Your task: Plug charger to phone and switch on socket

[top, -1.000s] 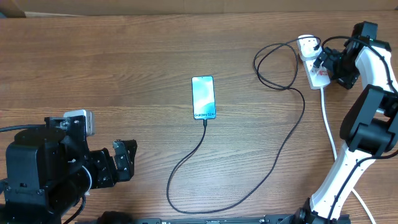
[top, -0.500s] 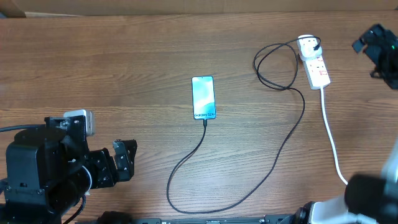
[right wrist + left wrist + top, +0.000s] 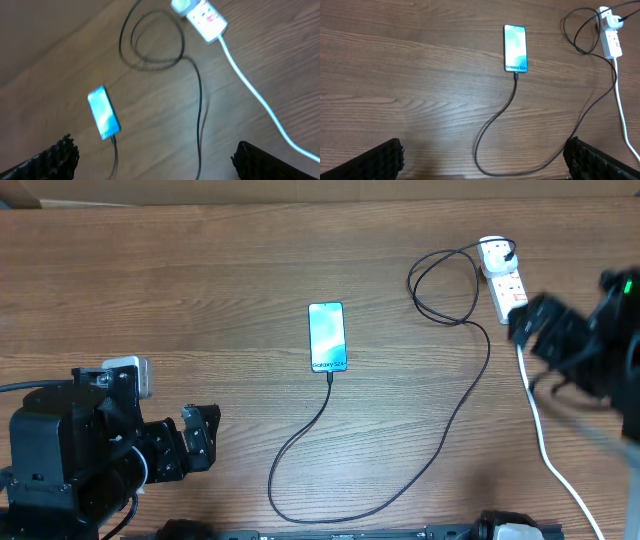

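Charger tip touching phone at its lower edge; socket well right of phone. Left claw wide, empty, lower left of phone; right claw wide, empty.

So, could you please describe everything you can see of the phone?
The phone is a slim rectangle with dark edges, lying flat and screen-up on the wooden table. Its screen glows light blue, reading "Galaxy S24+" near the robot-side end, where the charger is plugged in. Nothing else touches it.
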Available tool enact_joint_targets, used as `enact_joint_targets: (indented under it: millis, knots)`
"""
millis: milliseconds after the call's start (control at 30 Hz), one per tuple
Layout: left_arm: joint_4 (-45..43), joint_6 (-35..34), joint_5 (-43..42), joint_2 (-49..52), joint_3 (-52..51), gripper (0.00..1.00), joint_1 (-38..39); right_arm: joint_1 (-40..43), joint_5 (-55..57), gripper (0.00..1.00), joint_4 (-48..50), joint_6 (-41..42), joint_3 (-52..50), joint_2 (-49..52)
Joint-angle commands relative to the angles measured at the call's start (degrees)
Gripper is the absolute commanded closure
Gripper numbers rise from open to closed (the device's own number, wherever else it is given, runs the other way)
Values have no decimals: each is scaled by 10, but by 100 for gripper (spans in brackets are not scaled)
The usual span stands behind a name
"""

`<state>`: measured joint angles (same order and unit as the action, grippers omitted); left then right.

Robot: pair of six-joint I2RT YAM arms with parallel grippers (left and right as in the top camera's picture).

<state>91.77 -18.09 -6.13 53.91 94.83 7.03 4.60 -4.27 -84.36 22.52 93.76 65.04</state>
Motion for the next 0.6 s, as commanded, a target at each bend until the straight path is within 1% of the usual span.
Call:
enact_joint_targets:
  millis: [0,100,267,567]
  knots:
    - [-1,-8,8,1,-2,0,1,-16,1,0,-2,12,-63,-69]
    - [-1,-8,8,1,-2,0,1,-16,-10,0,-34,17,-108,-119]
    - [-1,-8,8,1,-2,1,1,-17,-10,0,-123,17,-116,-139]
    - [-1,-8,8,1,-2,0,1,-17,-10,0,-122,17,-117,-139]
